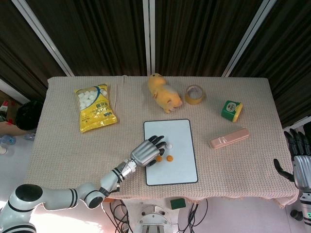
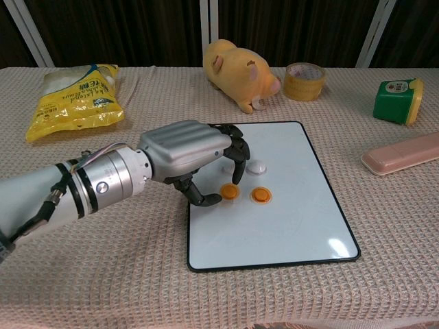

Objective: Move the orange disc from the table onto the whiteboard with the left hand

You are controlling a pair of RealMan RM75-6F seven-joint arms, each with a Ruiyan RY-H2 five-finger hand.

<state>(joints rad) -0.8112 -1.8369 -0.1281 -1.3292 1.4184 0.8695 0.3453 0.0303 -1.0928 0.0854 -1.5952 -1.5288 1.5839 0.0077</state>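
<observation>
Left hand (image 2: 188, 154) pinching the orange disc (image 2: 229, 192) low over the whiteboard (image 2: 288, 226): lower flat beside the second orange disc (image 2: 260, 195), release gently, lift straight up.

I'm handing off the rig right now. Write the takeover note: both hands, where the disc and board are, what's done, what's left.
Left hand: over the whiteboard, thumb and a finger pinching the orange disc, which sits at or just above the board surface; contact cannot be confirmed.
Right hand: idle past the table's right edge, fingers apart, holding nothing.
Already on the board: a second orange disc beside it and two white discs.
Done: disc carried onto the board.
Left: release it and withdraw the left hand.
</observation>
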